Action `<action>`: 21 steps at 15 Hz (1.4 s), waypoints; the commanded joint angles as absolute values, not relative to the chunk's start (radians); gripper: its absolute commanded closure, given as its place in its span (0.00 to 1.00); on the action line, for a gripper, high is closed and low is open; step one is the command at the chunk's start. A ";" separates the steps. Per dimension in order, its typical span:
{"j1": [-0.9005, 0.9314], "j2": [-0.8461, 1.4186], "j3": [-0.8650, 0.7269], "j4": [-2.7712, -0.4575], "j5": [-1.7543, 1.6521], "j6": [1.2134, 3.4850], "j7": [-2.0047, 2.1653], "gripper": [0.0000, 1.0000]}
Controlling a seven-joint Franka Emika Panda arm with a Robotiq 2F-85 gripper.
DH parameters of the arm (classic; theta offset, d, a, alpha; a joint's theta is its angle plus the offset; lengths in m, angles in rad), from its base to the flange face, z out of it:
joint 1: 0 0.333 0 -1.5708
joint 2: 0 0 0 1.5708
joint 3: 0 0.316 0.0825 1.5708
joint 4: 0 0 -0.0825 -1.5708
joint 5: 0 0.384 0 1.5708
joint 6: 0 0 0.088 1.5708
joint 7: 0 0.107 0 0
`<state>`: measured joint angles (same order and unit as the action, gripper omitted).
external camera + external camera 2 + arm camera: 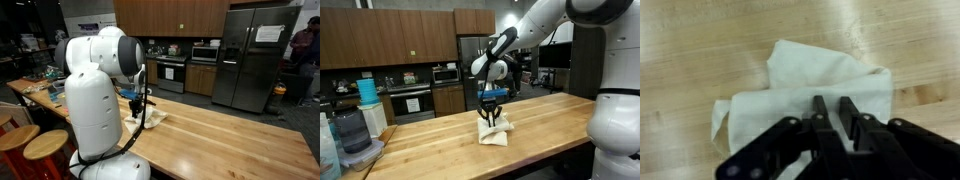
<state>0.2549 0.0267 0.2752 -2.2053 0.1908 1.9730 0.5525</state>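
Room: kitchen, steel refrigerator (255,55) behind your wooden desk (230,135).
Cloth: white towel (810,75), crumpled mid-desk under your pincer (833,104).
Grip: narrowly apart, tips down at the towel's folds.

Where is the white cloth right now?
In an exterior view, the white cloth lies crumpled near the middle of the wooden table, directly under the hand.

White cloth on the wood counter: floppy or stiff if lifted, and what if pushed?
Likely floppy: the cloth lies crumpled in soft folds, so it would probably drape from a pinch. Probably light, since it looks like thin fabric. Pushed, it would more likely bunch or slide on the smooth wooden counter than roll or tip.
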 commanded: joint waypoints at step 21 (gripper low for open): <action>0.320 0.220 0.213 -2.079 -0.315 2.072 0.920 0.36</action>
<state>0.3045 0.1971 0.2333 -2.0957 -0.2756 2.0432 0.8809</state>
